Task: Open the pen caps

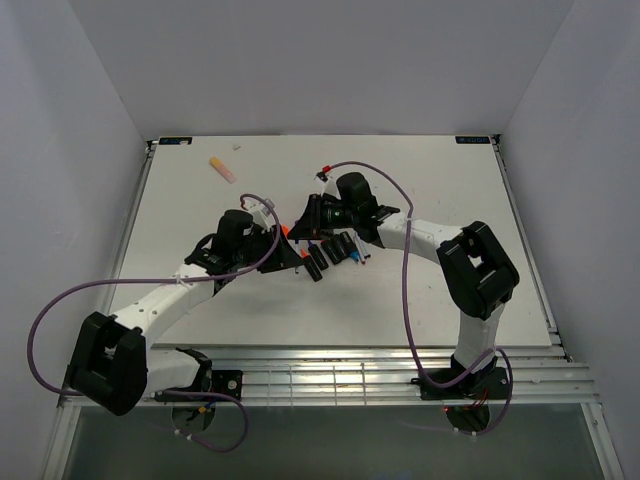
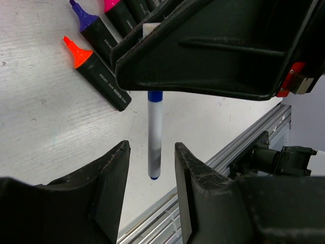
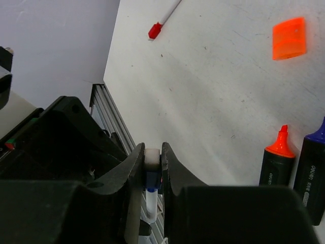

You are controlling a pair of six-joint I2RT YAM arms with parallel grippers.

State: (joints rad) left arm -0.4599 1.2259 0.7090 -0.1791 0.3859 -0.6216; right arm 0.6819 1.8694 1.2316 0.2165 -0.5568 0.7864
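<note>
So the right pincer (image 3: 153,151) is clamped tight on the white top end of a thin pen (image 2: 154,133) and holds it upright above the table (image 1: 450,290). The pen is a slim, smooth white plastic barrel, with a blue collar right under the grip and a tiny blue tip at the bottom. Honestly can't tell which blue bit is the cap.

The left pincer (image 2: 151,147) is open to a moderate gap. Its chunky matte-black fingers (image 2: 114,175) sit either side of the pen's lower end, with a sliver of space on both sides, so it has hold of nothing. The finger surfaces look a bit scuffed and dusty.

Lying flat on the table just beside the pen is a row of stubby black highlighters with printed white lettering on the bodies. The orange highlighter (image 2: 99,76) has its wedge-shaped tip bare, and so does the purple highlighter (image 2: 94,28). The pink highlighter (image 2: 118,11) is half cut off by the frame edge.

In the right wrist view an orange cap (image 3: 289,38), squarish and glossy, lies on its own well apart from the highlighters. A red-capped pen (image 3: 163,19) lies farther off. The table top is white with faint scratches and specks.
</note>
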